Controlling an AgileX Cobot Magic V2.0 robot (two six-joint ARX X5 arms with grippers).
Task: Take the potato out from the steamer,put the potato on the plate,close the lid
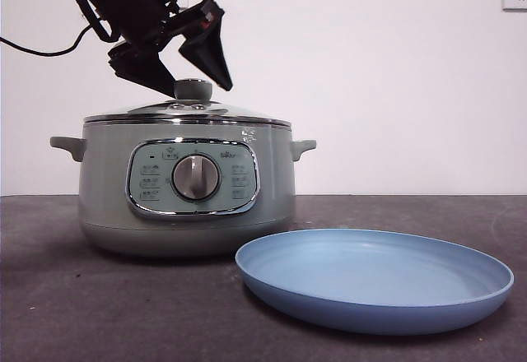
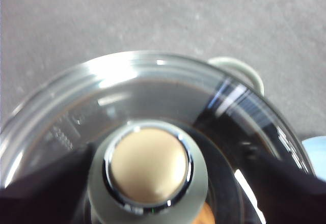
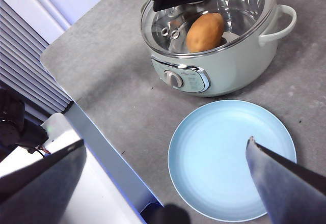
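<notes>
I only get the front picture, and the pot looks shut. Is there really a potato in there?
Observer: Yes. The right wrist view shows the potato lying inside the steamer, seen through the glass lid.
Operator: Is the black claw grabbing the knob yet?
Observer: Not yet. In the left wrist view the left gripper has one open jaw on each side of the knob.
Operator: Where's the other arm?
Observer: The right gripper hangs open above the plate, holding nothing.
</notes>
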